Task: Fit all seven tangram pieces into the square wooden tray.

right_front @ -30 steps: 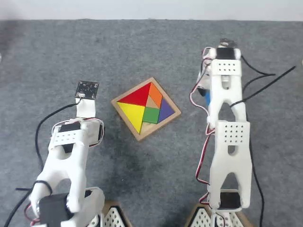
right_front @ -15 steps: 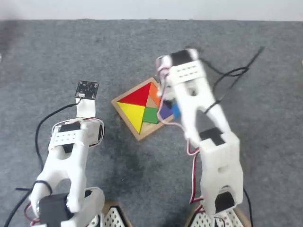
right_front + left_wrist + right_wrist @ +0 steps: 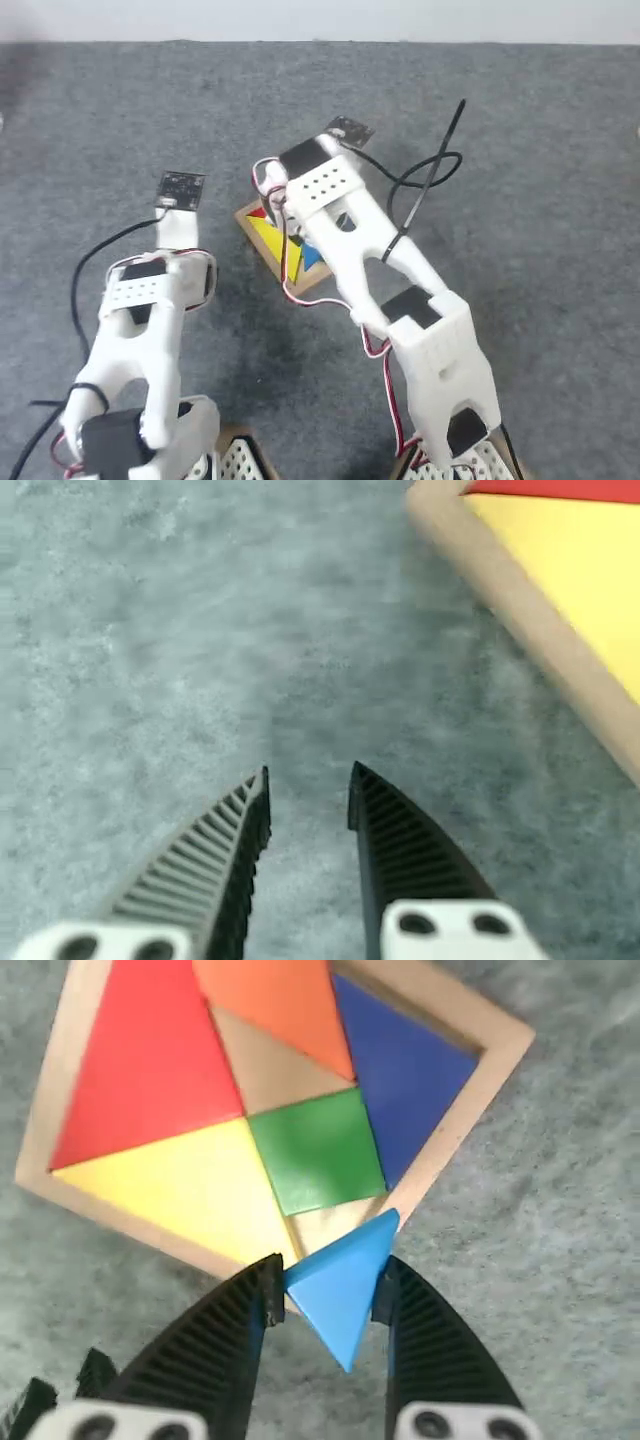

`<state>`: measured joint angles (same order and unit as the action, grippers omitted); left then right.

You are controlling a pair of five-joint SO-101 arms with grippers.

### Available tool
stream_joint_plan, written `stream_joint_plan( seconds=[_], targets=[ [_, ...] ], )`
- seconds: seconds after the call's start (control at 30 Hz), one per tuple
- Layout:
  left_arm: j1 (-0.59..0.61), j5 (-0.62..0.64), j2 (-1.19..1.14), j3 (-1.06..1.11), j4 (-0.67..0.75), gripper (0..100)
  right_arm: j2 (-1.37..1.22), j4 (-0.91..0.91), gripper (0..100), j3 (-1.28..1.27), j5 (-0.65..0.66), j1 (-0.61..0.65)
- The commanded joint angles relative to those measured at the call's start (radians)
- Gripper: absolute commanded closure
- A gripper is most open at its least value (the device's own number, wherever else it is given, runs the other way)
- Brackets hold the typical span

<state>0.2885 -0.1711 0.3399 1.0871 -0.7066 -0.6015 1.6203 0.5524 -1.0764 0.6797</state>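
Step in hand: placing the last piece.

- Right claw [image 3: 331,1268]: closed on the blue triangle [image 3: 340,1282], 1 finger on each slanted side. 1 corner of the piece points back toward the wrist.
- Tray [image 3: 452,1148]: directly ahead of the right claw's tips, with 6 pieces seated: red [image 3: 140,1070], orange [image 3: 275,1000], tan [image 3: 265,1075], green square [image 3: 318,1150], dark blue [image 3: 400,1080] and yellow [image 3: 190,1185].
- Gap [image 3: 322,1226]: 1 bare triangular slot just past the fingertips, between the green square, the yellow piece and the near rim. The blue triangle's forward corner overlaps it (whether it touches the wood cannot be told).
- Left claw [image 3: 308,780]: fingers narrowly apart with nothing between them, over grey mat. A tray corner [image 3: 480,550] lies ahead and off to one side.

Judgement: the task is nearly done. The next move probably calls for squaring the triangle's edges to the slot, easing it forward and down until flush, then releasing. A slight twist could leave it riding on the rim.
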Motion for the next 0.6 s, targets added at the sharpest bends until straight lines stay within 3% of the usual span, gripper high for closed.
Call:
stream_joint_plan(
  seconds=[0.0, 0.17, 0.57],
  targets=[
    [0.132, 0.100, 0.008, -0.053, 0.032, 88, 0.039, -0.025, 89.9, 0.005, -0.051, 0.022],
    [0.203, 0.181, 0.008, -0.064, 0.074, 88, -0.015, -0.042, 89.7, -0.006, -0.132, 0.039],
    [0.203, 0.183, 0.008, -0.061, 0.081, 88, -0.058, -0.062, 89.6, -0.003, -0.178, 0.047]
  ],
)
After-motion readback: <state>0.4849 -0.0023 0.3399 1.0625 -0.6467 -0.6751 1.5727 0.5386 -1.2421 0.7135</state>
